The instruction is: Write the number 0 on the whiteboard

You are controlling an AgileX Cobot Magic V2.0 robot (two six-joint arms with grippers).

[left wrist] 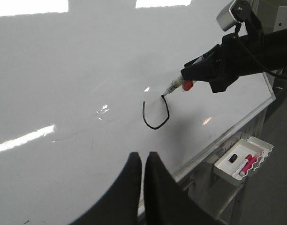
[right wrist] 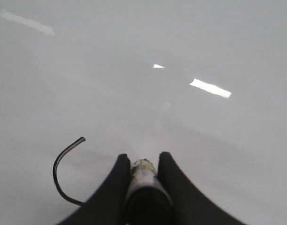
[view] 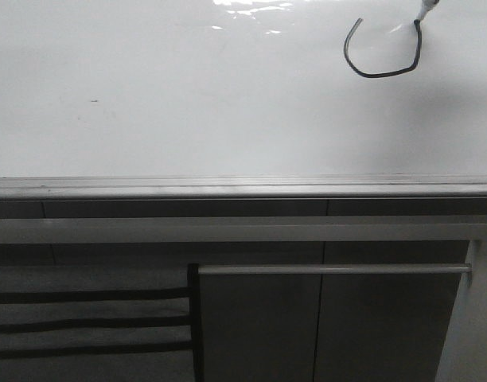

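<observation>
The whiteboard (view: 188,95) fills the upper half of the front view, most of the left wrist view and all of the right one. On it is a thin black stroke of the number 0 (view: 375,76), a U-shaped curve open at the top, at the upper right. It also shows in the left wrist view (left wrist: 154,128) and the right wrist view (right wrist: 55,171). My right gripper (right wrist: 142,159) (left wrist: 188,77) is shut on a marker (right wrist: 142,173) (left wrist: 174,86), whose tip (view: 422,12) touches the board at the stroke's right end. My left gripper (left wrist: 142,157) is shut and empty, held off the board to the left of the stroke.
A grey metal rail (view: 243,189) runs along the board's lower edge, with dark grey cabinet panels (view: 307,334) below. A small white tray (left wrist: 263,145) hangs under the rail to the right, holding a pink marker (left wrist: 247,164) and a small black object (left wrist: 233,157).
</observation>
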